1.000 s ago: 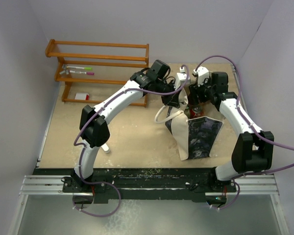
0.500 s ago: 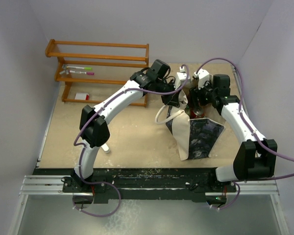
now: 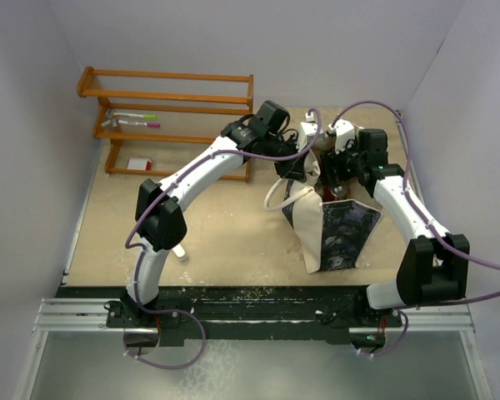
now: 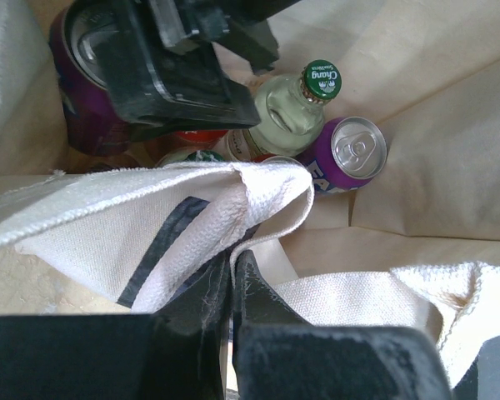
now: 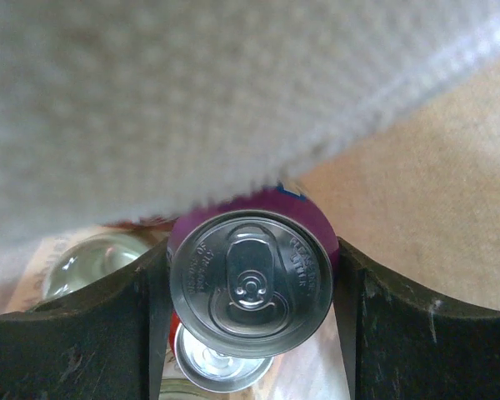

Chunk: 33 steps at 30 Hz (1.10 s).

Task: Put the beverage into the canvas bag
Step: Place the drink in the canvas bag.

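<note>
The cream canvas bag (image 3: 337, 233) with a dark printed side stands at the table's middle right, mouth up. My left gripper (image 3: 302, 177) is shut on the bag's rim (image 4: 233, 200) and holds it up, jaws pinched on the cloth (image 4: 231, 271). My right gripper (image 3: 335, 175) is over the bag's mouth, shut on a purple can (image 5: 250, 279) held upright between its fingers (image 5: 142, 317). In the left wrist view that can (image 4: 75, 100) sits under the black right gripper (image 4: 175, 67). Inside the bag lie a green-capped bottle (image 4: 304, 108), another purple can (image 4: 350, 154) and a red can (image 5: 221, 371).
A wooden rack (image 3: 171, 100) with markers (image 3: 133, 121) stands at the back left. A small white object (image 3: 179, 250) lies by the left arm's base. Walls close in left, back and right. One bag handle (image 3: 275, 196) loops out to the left.
The right wrist has shifted slightly over the bag's mouth with the purple can still held. The left arm and the bag have not moved.
</note>
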### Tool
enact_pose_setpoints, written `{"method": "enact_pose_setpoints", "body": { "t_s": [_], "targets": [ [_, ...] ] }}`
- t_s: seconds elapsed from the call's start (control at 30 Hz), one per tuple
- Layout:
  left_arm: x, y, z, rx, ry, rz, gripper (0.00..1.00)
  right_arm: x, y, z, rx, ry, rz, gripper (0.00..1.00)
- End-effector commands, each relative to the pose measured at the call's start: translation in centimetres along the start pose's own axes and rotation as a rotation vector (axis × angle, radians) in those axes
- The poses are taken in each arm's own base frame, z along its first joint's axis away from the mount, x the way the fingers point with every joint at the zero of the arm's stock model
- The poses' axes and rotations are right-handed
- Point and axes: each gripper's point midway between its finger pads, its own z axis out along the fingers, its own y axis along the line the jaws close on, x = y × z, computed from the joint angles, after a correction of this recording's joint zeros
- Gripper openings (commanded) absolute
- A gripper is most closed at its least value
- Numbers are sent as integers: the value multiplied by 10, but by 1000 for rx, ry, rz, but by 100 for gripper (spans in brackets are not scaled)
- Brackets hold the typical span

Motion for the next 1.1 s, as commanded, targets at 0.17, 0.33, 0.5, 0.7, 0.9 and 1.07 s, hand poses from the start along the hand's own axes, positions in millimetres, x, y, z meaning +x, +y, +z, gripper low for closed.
{"method": "enact_pose_setpoints", "body": {
  "t_s": [0.17, 0.33, 0.5, 0.7, 0.9, 1.07],
  "targets": [
    [-21, 27, -16, -133, -56, 40, 0, -27, -16, 3, 67, -106, -31, 16],
    [-25, 29, -17, -142, -68, 34, 0, -36, -8, -7, 46, -173, -48, 18],
    [-30, 27, -17, -133, -83, 31, 0, -36, -3, -12, 47, -225, -37, 19],
    [-41, 29, -24, -149, -105, 59, 23, -43, -6, -10, 51, -231, -16, 19],
    [-58, 34, -40, -163, -154, 83, 57, -43, -3, -11, 38, -234, -5, 19],
    [-78, 45, -66, -200, -214, 105, 77, -52, -9, -13, 66, -267, 4, 19]
  ]
}}
